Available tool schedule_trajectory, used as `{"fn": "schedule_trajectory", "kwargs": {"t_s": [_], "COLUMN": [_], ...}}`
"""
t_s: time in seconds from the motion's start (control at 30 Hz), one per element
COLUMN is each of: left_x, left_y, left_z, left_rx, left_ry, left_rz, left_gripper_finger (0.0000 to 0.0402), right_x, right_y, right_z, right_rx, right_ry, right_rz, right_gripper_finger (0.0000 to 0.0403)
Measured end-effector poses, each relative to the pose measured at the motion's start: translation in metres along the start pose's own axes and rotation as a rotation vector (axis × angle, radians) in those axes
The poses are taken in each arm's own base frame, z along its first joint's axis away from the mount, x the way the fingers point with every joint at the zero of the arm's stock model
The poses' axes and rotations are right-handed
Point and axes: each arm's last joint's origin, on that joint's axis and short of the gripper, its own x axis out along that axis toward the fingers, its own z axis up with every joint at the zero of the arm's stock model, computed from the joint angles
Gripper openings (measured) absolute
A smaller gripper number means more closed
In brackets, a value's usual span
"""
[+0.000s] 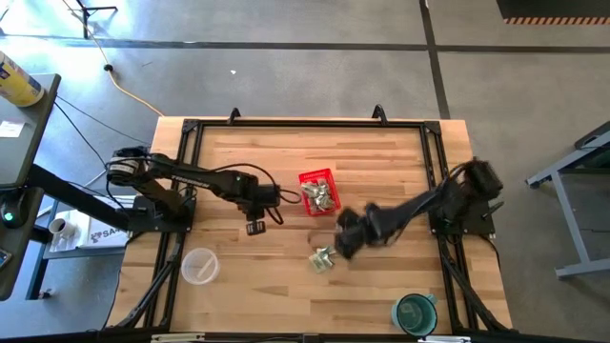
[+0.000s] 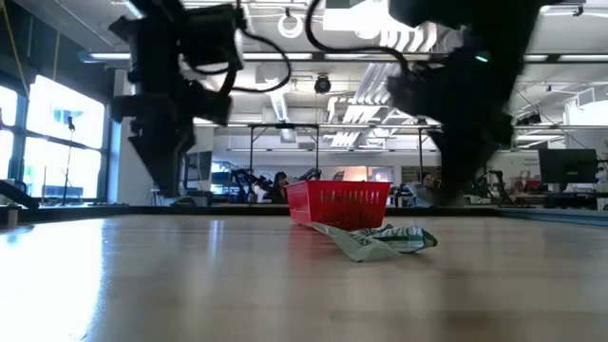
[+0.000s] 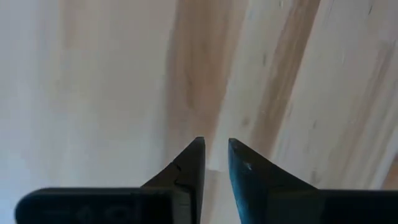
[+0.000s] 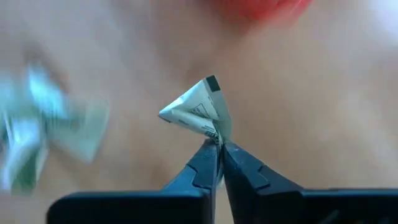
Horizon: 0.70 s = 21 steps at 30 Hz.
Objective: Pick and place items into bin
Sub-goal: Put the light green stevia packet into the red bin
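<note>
The basket (image 1: 317, 190) stands near the middle of the table (image 1: 248, 295), slightly toward its far edge, and already holds several green-and-white items (image 1: 321, 198). A small loose heap of items (image 1: 323, 259) lies on the bare wood on the near side of the basket, well apart from it; in the low view the same heap (image 2: 380, 239) lies in front of the basket (image 2: 339, 203). The right gripper (image 1: 345, 243) is between the basket and the heap, just beside the heap. Its fingers (image 4: 205, 165) are pinched together on the edge of one folded white item (image 4: 198, 109), which stands clear above the fingertips; the red of the basket (image 4: 270, 6) shows blurred beyond it. The left gripper (image 1: 255, 226) hangs over bare wood to the left of the basket, near it but not touching. Its fingers (image 3: 193, 165) stand at a narrow gap with nothing between them. A clear cup (image 1: 200, 266) stands farther left and nearer than the basket; a teal cup (image 1: 416, 312) stands at the near right corner, well apart from it.
</note>
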Motion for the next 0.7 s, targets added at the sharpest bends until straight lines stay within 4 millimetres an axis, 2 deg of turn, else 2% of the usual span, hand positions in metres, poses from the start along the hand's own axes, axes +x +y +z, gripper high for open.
{"fn": "schedule_trajectory", "kwargs": {"t_s": [0.1,0.23,0.3,0.43,0.57,0.7], "left_x": [0.013,0.023,0.025,0.019,0.013,0.010], "left_y": [-0.003,-0.019,-0.030,-0.054,-0.067,-0.066], "left_z": [-0.017,-0.034,-0.034,-0.025,-0.020,-0.016], "left_rx": [-0.097,-0.172,-0.173,-0.132,-0.131,-0.164], "left_ry": [-0.029,-0.123,-0.199,-0.402,-0.545,-0.584], "left_rz": [-0.090,-0.237,-0.318,-0.391,-0.337,-0.290], "left_gripper_finger": [0.0101,0.0101,0.0101,0.0101,0.0119,0.0172], "right_x": [-0.020,-0.041,-0.041,-0.029,-0.011,-0.012], "right_y": [-0.023,-0.059,-0.073,-0.086,-0.100,-0.101], "right_z": [0.027,0.069,0.088,0.117,0.125,0.123], "right_rx": [0.006,0.031,-0.006,-0.038,0.003,-0.024], "right_ry": [-0.097,-0.230,-0.237,-0.237,-0.166,-0.144], "right_rz": [-0.005,0.041,0.132,0.370,0.393,0.406], "right_gripper_finger": [0.0004,0.0009,0.0007,0.0013,0.0075,0.0171]}}
